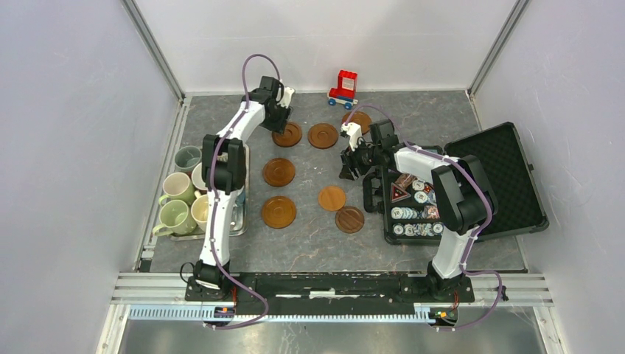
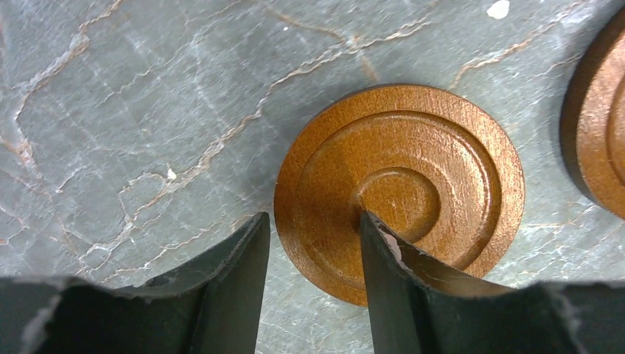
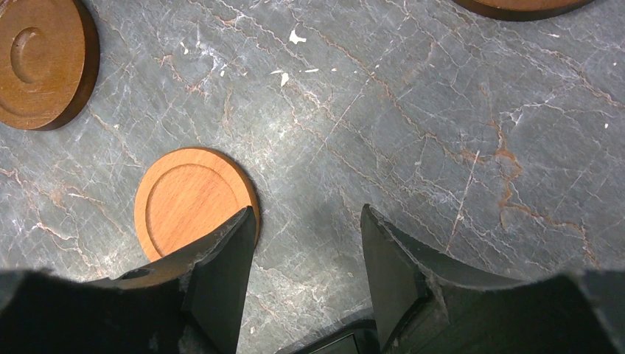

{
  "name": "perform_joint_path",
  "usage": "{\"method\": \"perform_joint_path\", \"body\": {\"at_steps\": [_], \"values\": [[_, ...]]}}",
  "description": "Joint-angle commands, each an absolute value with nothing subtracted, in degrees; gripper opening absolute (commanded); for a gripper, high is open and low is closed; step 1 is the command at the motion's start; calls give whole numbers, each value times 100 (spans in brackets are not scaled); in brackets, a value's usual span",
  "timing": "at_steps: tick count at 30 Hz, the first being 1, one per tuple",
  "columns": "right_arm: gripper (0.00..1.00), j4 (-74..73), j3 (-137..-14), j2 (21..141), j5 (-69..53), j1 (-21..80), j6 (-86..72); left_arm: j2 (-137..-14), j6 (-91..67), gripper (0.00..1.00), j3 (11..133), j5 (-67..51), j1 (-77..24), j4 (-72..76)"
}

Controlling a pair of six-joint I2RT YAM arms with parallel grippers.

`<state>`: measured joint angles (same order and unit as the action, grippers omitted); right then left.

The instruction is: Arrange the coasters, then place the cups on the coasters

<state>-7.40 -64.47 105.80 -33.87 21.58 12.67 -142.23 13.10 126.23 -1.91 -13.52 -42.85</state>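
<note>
Black fingers of the left gripper point(image 2: 313, 216) fill the bottom of its wrist view. They stand apart astride the near rim of a ringed coaster point(image 2: 402, 184): 1 finger hangs over the bare table point(image 2: 110, 110) just outside the edge and the other sits on the inner groove. A sliver of table shows between the outer finger and the wood, so nothing is clamped. This coaster lies flat at the left end of the far row, just beside another. It looks like varnished wood: light, stiff, probably slick, and too wide to grasp across its width, so pinching the raised rim seems the sound hold. The right gripper point(image 3: 308, 210) hangs with jaws apart and empty over bare table, a pale flat coaster point(image 3: 188, 199) just beside 1 finger. The cups point(image 1: 180, 200) sit clustered on a metal tray point(image 1: 239, 221) at the left. Being ceramic, they are likely heavier and easily chipped.
</note>
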Motion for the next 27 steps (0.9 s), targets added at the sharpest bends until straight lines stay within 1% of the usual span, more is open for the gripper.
{"method": "perform_joint_path", "body": {"at_steps": [1,7,9,12,16,21,24,27], "values": [[61,-668,-6436,10336,-3406,2131,1370,-13939,1280,54,12353,-157,-1188,-4520],[61,-677,-6428,10349,-3430,2140,1396,-13804,1293,54,12121,-237,-1178,-4519],[61,-707,-6437,10322,-3453,2138,1438,-13757,1280,56,12128,-232,-1178,-4518],[62,-779,-6478,10257,-3489,2146,1567,-13593,1250,67,12193,-340,-1178,-4518],[63,-1041,-6518,10089,-3592,2147,2024,-13225,1157,80,12392,-499,-1178,-4518],[64,-1644,-6337,9748,-3573,2279,3047,-12496,1193,88,12252,-851,-1178,-4523],[64,-1849,-5970,9468,-3467,2506,3510,-11936,1210,91,11839,-1044,-1178,-4550],[64,-1891,-5574,9171,-3287,2758,3778,-11330,1284,93,11201,-1249,-1178,-4563]]}}
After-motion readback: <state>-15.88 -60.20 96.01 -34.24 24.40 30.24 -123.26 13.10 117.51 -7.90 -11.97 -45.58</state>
